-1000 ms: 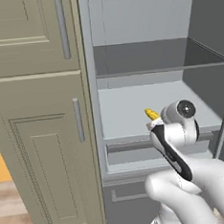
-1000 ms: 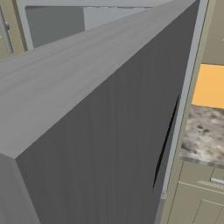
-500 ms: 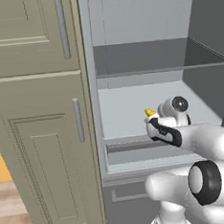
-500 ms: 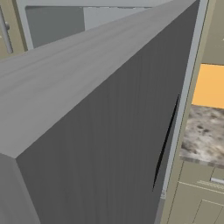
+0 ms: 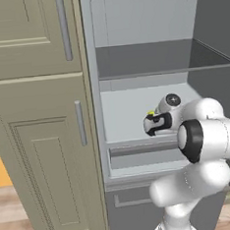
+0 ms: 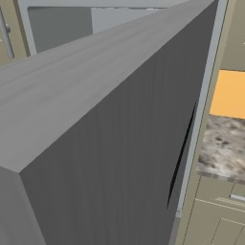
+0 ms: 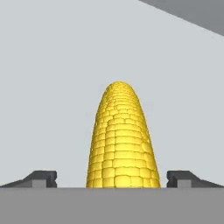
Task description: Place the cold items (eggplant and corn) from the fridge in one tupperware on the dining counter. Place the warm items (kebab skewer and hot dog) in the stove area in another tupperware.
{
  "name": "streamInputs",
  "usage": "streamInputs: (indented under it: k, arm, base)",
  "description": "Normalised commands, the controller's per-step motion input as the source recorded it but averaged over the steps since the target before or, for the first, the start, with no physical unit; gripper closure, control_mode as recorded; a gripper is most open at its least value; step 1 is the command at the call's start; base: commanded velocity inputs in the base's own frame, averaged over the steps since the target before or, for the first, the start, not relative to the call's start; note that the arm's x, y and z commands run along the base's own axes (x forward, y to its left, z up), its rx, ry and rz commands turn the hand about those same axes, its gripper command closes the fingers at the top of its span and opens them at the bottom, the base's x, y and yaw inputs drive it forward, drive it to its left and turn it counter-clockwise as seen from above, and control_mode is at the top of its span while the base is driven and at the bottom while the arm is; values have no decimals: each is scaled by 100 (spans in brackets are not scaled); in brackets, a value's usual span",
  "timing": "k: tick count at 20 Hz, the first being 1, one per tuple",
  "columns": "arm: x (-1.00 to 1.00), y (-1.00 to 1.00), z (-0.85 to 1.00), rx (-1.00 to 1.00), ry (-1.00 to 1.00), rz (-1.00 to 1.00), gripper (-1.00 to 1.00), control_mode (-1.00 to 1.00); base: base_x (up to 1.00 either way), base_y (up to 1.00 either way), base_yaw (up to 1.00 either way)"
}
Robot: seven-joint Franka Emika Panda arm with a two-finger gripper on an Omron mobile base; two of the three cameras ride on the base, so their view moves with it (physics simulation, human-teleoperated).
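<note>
The corn [image 7: 121, 139] lay on the lower shelf [image 5: 132, 123] of the open fridge [image 5: 146, 60], its length running away from the hand so that its tapered tip pointed toward the pale back wall. In the left base view only a small yellow bit of it showed just past the robot's wrist. The gripper [image 7: 112, 180] was lined up with the cob and stood wide open, one finger tip [image 7: 41, 178] to each side of the cob's near end and neither touching it; nothing was held. That wide stance made sense as a setup for a grasp: with the cob centred between the fingers, closing would likely clamp it across its thickness rather than push it aside. The arm [image 5: 208, 138] reached in from the lower right, bent at the elbow to get the hand level with the shelf. The fridge door [image 6: 105, 143] was swung out and blocked most of the right base view.
</note>
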Motion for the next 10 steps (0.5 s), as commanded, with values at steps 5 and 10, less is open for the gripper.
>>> streamInputs:
  k: [5, 10]
  arm:
    - [23, 0, -40, 0, 25, 0, 100, -100]
    - [-22, -3, -43, 0, 20, -1, 100, -100]
  base:
    - [0, 0, 0]
    - [0, 0, 0]
